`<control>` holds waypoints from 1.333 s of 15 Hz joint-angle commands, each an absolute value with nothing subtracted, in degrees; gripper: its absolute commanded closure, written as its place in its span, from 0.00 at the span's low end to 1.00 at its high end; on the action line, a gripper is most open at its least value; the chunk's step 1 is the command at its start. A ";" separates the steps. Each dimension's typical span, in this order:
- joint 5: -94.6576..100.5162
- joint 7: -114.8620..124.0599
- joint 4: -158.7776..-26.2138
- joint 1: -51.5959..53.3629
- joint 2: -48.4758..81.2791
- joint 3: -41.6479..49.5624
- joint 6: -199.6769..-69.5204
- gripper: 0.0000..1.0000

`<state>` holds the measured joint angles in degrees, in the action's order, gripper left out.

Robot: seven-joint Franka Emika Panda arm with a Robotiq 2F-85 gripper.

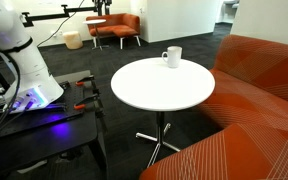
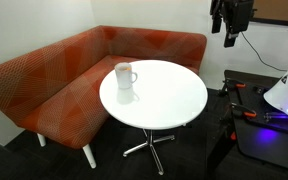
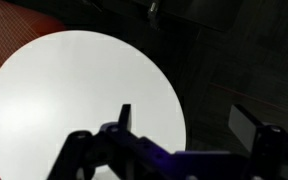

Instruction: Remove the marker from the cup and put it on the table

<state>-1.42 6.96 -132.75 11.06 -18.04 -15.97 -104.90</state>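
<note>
The white cup stands near the rim of the round white table in both exterior views (cup (image 1: 172, 57) (image 2: 125, 76), table (image 1: 154, 92) (image 2: 169, 100)). No marker shows in any view; the inside of the cup is only partly visible. My gripper (image 2: 230, 38) hangs high in the air beyond the table edge away from the cup, far from it. In the wrist view the gripper (image 3: 184, 122) is open and empty, its two fingers spread over the table's (image 3: 74, 100) edge and the dark floor. The cup is out of the wrist view.
An orange corner sofa (image 1: 269, 90) (image 2: 64, 65) wraps round the table on the cup's side. The dark workbench (image 1: 34, 125) (image 2: 269, 130) with cables and the white robot base (image 1: 24, 65) stands next to the table. Orange chairs (image 1: 119, 28) stand far back.
</note>
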 commanded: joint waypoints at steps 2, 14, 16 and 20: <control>1.55 7.39 -130.87 10.79 -15.14 -15.23 -107.96 0.00; 4.76 10.17 -122.69 7.81 -7.98 -11.36 -114.76 0.00; 4.76 10.60 -119.74 7.30 -6.18 -10.68 -113.78 0.00; 3.96 11.35 -113.36 6.64 -1.76 -9.25 -111.51 0.00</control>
